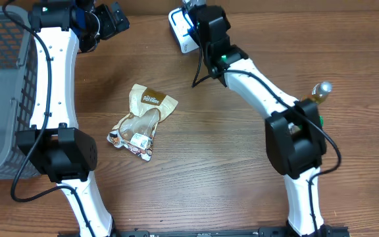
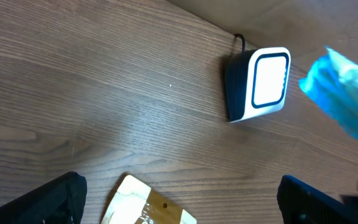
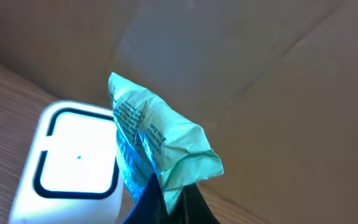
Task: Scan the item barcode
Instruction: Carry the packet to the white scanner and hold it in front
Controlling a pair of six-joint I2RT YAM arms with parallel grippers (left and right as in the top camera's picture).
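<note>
My right gripper point(image 3: 173, 200) is shut on a crumpled blue-green packet point(image 3: 157, 140), pinching its lower edge. The packet hangs just beside the white scanner point(image 3: 73, 162), whose bright window faces up toward it. From overhead the right gripper point(image 1: 193, 14) is over the scanner point(image 1: 181, 34) at the table's back edge. In the left wrist view the scanner point(image 2: 263, 84) and the packet point(image 2: 344, 99) show at the right. My left gripper point(image 2: 182, 204) is open and holds nothing; overhead it point(image 1: 110, 18) sits at the back left.
A tan snack bag point(image 1: 143, 122) lies flat mid-table; its top corner point(image 2: 145, 205) shows between my left fingers. A grey basket point(image 1: 5, 99) stands at the left edge. A small bottle point(image 1: 320, 92) stands at the right. A brown wall point(image 3: 260, 74) rises behind the scanner.
</note>
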